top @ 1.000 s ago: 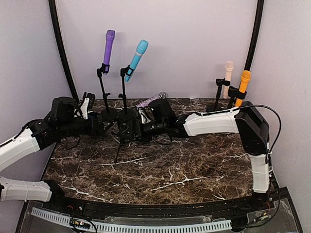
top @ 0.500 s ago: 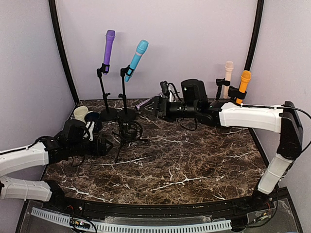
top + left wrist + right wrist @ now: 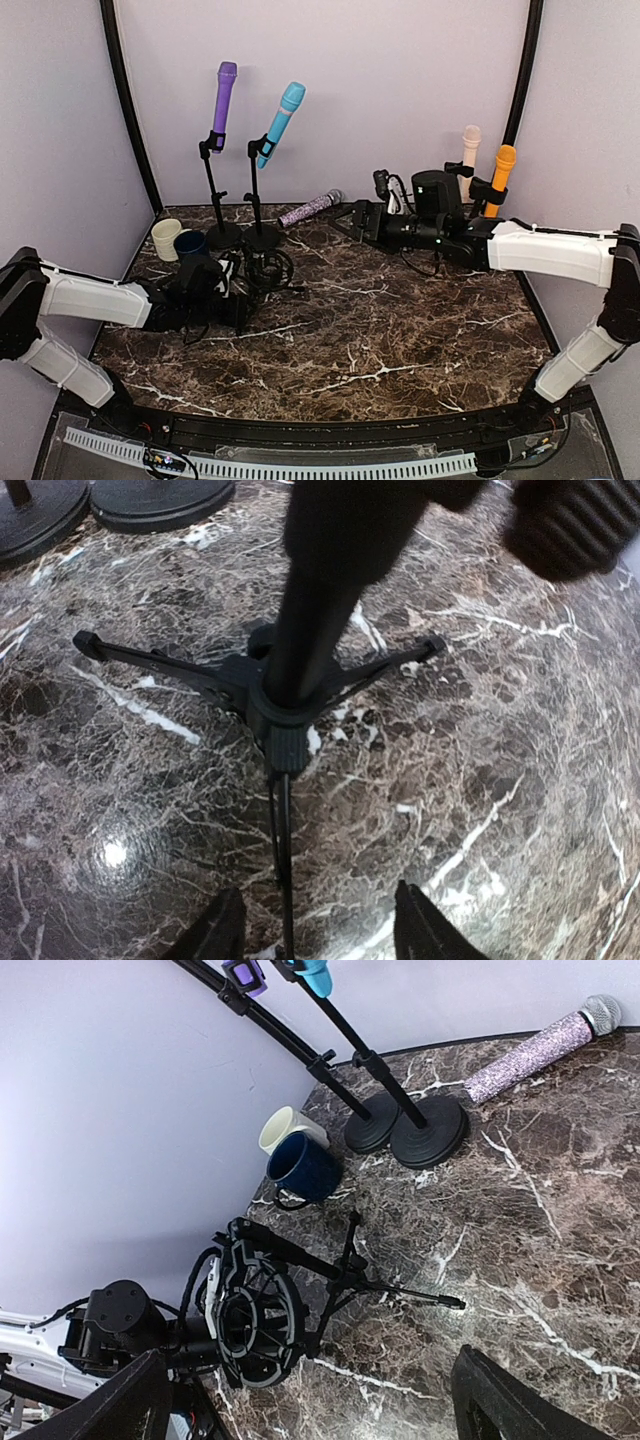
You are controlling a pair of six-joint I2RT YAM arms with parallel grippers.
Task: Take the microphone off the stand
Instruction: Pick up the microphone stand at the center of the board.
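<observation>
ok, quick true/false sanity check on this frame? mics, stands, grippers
1. The glitter microphone lies on the table, off any stand. True.
2. The right gripper is shut on it. False: it is open and holds nothing.
3. The purple microphone sits in its stand clip. True.
4. The shock mount holds a microphone. False: it is empty.
5. The left gripper is open with a tripod leg between its fingers. True.
</observation>
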